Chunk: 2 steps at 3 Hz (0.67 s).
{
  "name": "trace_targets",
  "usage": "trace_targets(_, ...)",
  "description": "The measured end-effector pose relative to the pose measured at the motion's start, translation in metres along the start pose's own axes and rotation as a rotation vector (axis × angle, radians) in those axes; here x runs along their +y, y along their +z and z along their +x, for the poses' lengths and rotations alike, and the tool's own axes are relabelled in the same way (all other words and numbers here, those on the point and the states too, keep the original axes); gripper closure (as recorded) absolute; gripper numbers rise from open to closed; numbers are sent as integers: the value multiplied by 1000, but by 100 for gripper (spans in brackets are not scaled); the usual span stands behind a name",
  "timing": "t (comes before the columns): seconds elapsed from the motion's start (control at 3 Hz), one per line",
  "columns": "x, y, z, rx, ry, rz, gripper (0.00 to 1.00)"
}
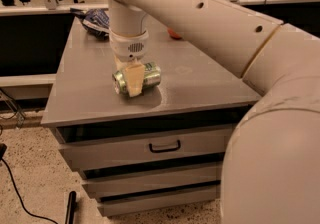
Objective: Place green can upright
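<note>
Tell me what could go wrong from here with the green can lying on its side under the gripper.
1. The green aluminium drink can lies on its side. Being round, it may turn between the fingers of the gripper, which is down over its middle.
2. It lies near the front edge of the grey cabinet top, so a forward roll once it is let go could drop it to the floor.

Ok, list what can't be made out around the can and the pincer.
All in the camera view:
- The pincer is shut on the green can, which lies on the cabinet top; its far finger is hidden behind the can.
- Can's label: middle covered by the near finger.
- Orange thing: mostly hidden by the arm.
- Blue bag: right part behind the wrist.
</note>
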<state>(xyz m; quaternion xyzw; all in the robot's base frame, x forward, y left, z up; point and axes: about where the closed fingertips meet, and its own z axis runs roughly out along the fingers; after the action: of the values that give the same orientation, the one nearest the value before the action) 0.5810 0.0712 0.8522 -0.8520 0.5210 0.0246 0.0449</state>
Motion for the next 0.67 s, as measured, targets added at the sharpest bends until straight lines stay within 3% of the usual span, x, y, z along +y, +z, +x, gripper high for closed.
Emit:
trace_targets(0.33, -1, -27, 2, -120, 6, 42, 89)
trace_targets(0.67, 17, -58, 1, -287, 12, 135, 100)
